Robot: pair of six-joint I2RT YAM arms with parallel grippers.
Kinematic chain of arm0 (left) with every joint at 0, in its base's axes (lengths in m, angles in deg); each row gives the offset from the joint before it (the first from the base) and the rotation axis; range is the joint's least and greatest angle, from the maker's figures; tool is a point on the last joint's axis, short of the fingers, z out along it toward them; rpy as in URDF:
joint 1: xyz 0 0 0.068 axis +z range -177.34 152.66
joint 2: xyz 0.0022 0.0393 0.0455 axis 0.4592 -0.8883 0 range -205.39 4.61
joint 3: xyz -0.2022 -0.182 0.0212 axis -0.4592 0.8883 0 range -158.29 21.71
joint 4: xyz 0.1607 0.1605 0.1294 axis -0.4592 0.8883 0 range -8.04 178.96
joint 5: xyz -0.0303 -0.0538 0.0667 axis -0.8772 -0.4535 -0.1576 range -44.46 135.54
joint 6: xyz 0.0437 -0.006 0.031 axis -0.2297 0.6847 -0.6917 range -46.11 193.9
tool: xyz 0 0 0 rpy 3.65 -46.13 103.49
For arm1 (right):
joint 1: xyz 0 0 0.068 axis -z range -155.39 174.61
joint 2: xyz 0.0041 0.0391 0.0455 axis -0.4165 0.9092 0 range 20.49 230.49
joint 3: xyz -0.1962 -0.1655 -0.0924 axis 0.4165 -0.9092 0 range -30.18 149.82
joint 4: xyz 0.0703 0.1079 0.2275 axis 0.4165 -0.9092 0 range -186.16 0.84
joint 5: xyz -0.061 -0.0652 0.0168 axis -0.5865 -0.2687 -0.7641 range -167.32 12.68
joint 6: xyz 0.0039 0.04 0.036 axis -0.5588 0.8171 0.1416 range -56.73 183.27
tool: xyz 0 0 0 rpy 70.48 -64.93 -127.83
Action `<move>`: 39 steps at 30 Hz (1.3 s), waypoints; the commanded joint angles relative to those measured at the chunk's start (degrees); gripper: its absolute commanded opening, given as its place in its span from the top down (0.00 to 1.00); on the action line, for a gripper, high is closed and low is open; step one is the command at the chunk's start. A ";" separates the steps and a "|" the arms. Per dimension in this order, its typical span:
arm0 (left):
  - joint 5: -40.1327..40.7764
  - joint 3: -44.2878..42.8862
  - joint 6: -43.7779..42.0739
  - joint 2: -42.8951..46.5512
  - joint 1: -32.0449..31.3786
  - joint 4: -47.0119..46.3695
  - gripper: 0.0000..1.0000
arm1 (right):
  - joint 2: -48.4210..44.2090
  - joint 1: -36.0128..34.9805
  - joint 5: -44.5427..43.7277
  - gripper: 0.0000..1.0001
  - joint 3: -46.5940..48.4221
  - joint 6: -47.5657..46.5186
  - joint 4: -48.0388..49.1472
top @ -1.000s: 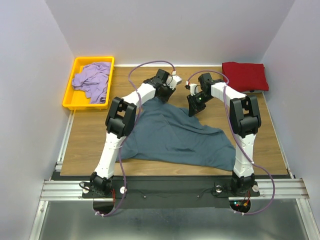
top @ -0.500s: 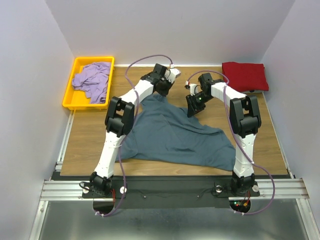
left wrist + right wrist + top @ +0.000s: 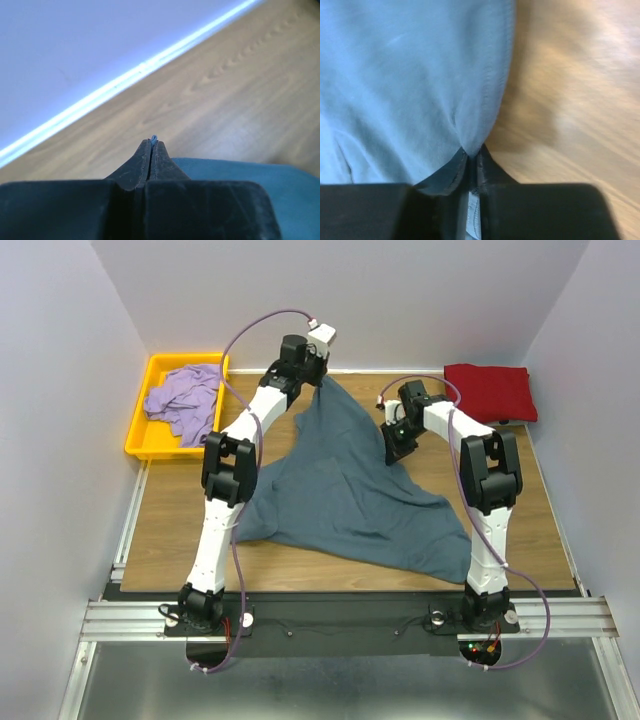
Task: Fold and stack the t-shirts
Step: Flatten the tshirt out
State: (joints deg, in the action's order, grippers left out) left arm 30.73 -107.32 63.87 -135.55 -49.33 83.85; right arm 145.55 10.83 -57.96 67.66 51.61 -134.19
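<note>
Where the blue-grey t-shirt [image 3: 340,490] lies: over the middle of the table [image 3: 175,525], unfolded and rumpled, with its bulk toward the near edge and one part rising in a peak toward the far edge.
Left gripper [image 3: 316,372]: above the far edge at the top of that peak, fingers pressed together with a sliver of blue cloth showing between the tips.
Right gripper [image 3: 400,445]: low over the shirt's right side, fingers nipped onto a hemmed edge of the cloth.
Step in hand: to my eye, spreading this shirt flat ahead of its first fold.
Next move: I'd judge the two pinches need to draw apart and lay the cloth down smooth, neither one slipping.
Dark red t-shirt [image 3: 490,392]: folded, at the far right corner, well apart.
Lavender t-shirt [image 3: 185,400]: crumpled inside the yellow tray [image 3: 138,430] at the far left corner.
Count: three t-shirts, one folded and two not; one tray; two arms.
</note>
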 commanded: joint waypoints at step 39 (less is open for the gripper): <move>3.47 -16.49 -1.49 -13.10 2.31 25.17 0.83 | 5.20 7.01 -20.85 0.99 1.38 -0.12 5.22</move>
State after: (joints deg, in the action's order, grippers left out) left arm 32.90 -114.03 61.84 -145.72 -47.45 101.75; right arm 146.09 16.89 -73.90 68.84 52.16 -128.58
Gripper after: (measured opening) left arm 0.170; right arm 0.065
